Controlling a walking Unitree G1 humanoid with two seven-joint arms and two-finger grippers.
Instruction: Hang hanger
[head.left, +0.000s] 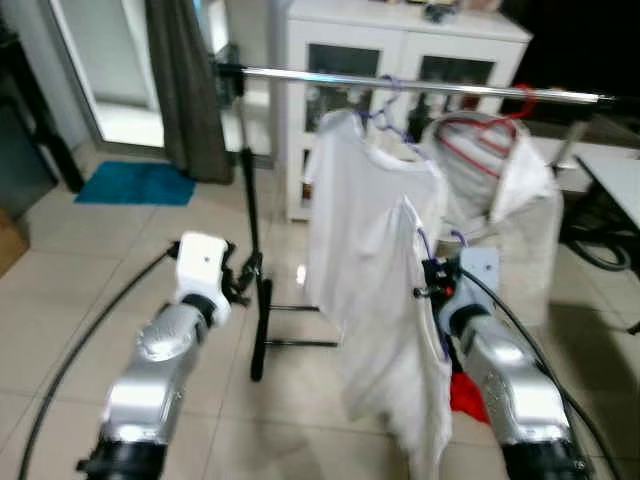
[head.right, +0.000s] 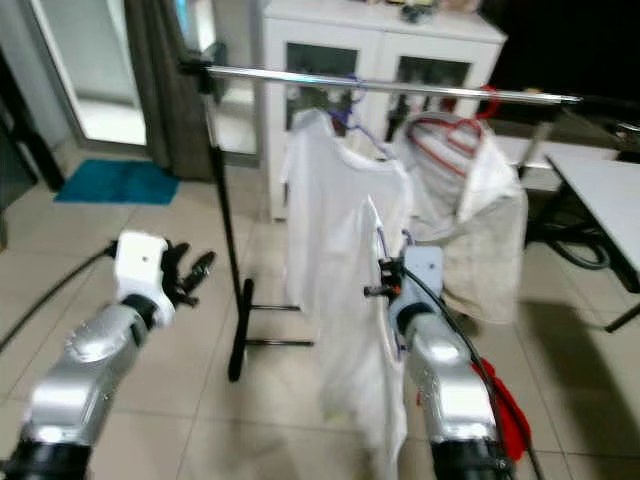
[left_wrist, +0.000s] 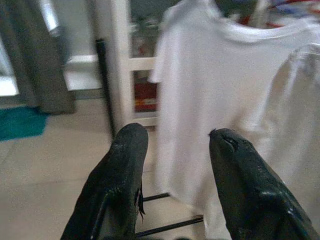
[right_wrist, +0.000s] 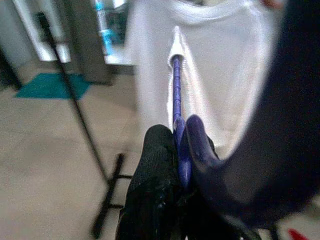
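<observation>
You are mid-carry, I judge: the right gripper (right_wrist: 176, 150) has its fingers clenched on the purple hanger (right_wrist: 176, 95), whose white shirt (head.left: 400, 340) drapes down in front of the right arm; the hanger is not yet on the rail (head.left: 420, 85), which runs across above, with another white shirt (head.left: 345, 210) and a red hanger (head.left: 480, 135) already hanging toward its right half; the hanger's neck runs up between the two fingers, its hook rising just above the wrist and well below the rail; the next move calls for lifting the hook above the rail and lowering it into a free stretch beside the hung shirt; the left gripper (left_wrist: 175, 165) hovers released, holding nothing, near the rack's upright post (head.left: 250, 230).
</observation>
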